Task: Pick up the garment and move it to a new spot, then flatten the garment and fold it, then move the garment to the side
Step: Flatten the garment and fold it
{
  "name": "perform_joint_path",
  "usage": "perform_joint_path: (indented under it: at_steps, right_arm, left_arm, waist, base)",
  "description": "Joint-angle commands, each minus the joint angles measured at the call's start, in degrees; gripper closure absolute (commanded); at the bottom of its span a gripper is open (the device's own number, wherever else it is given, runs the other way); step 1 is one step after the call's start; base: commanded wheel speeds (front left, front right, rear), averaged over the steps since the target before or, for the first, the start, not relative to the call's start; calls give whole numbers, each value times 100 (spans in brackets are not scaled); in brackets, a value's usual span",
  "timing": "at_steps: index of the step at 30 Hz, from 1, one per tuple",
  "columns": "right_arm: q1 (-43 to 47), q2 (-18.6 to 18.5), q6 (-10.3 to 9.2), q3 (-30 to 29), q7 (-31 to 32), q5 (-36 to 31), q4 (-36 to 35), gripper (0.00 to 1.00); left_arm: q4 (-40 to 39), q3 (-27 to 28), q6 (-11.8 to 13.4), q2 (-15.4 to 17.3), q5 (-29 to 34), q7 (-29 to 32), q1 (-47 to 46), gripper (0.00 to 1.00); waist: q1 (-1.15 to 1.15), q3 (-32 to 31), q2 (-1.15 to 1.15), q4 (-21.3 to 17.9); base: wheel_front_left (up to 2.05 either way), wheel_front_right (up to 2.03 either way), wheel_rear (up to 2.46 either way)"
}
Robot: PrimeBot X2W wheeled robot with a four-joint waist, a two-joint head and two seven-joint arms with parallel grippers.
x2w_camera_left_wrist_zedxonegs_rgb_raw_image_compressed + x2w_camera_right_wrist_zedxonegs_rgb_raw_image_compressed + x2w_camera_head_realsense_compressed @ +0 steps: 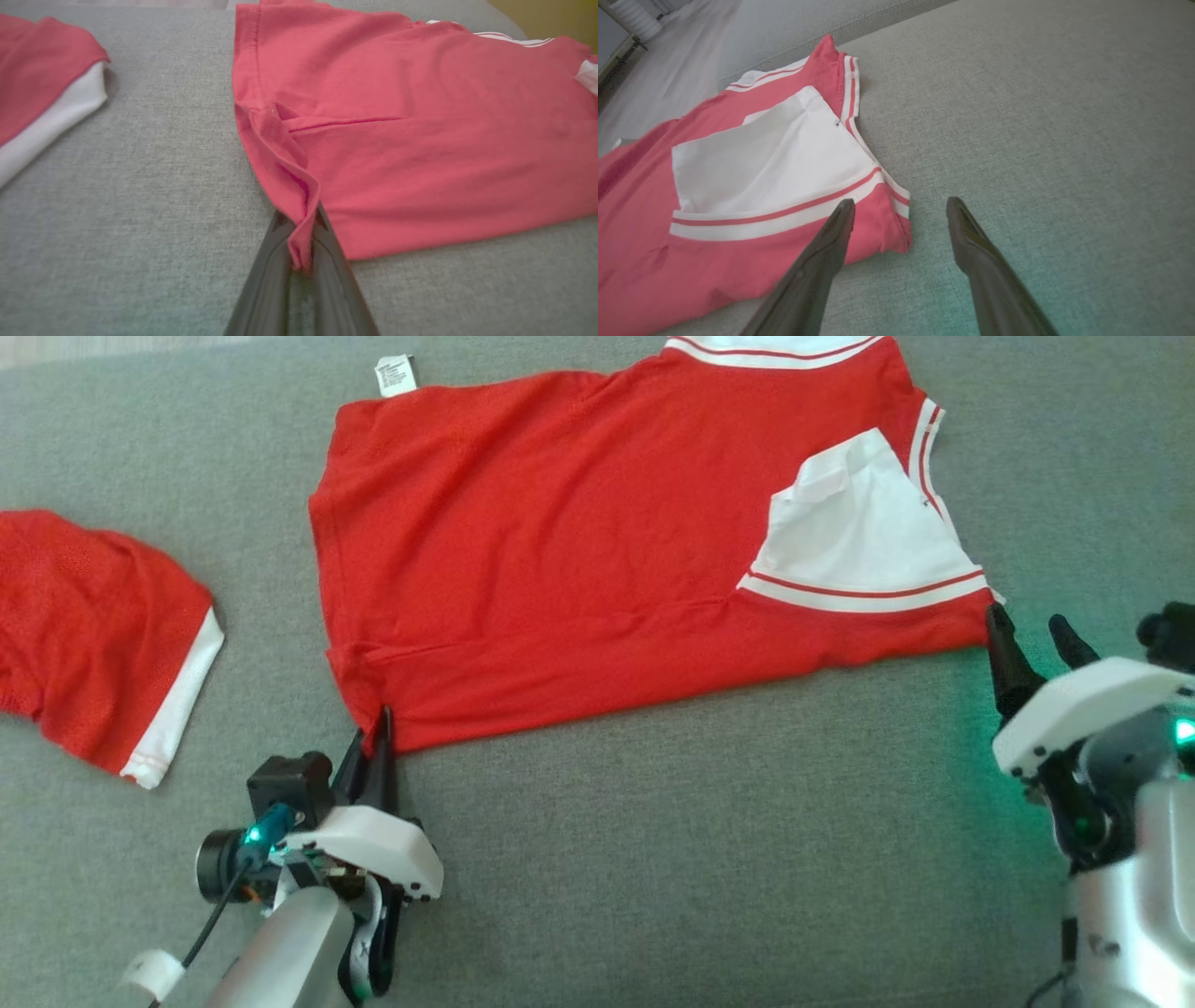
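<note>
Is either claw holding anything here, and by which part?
The left claw pinches the red shirt by its near left corner. The right claw is open, holding nothing.

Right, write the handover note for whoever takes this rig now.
Left gripper: shut on the near left corner of the red shirt.
Right gripper: open, at the shirt's near right corner, gripping nothing.
Shirt: spread fairly flat on the grey surface; another red garment lies apart to its left.
Done: shirt laid out.
Left: close right gripper, fold, move aside.
</note>
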Motion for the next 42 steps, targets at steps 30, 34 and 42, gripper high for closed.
perform_joint_path:
  at_steps: [30, 34, 42]
  right_arm:
    - [1222, -29, 42, 85, 879, 27, -1158, 100]
    - [1657, -29, 42, -68, 1028, 195, -1430, 100]
    - [1693, -29, 42, -153, 806, 306, -1374, 0]
  left_arm:
    - [-1778, 213, 477, 606, -581, 967, 1313, 100]
    - [-2351, 212, 711, 794, -649, 1323, 1724, 100]
    - [-2854, 201, 903, 937, -780, 1672, 2095, 0]
  waist:
    - [0, -602, 0, -38]
    - [0, -632, 0, -27]
    - [0, -665, 0, 16]
  base:
    - [0, 0, 0]
    - [0, 0, 0]
    - [0, 0, 0]
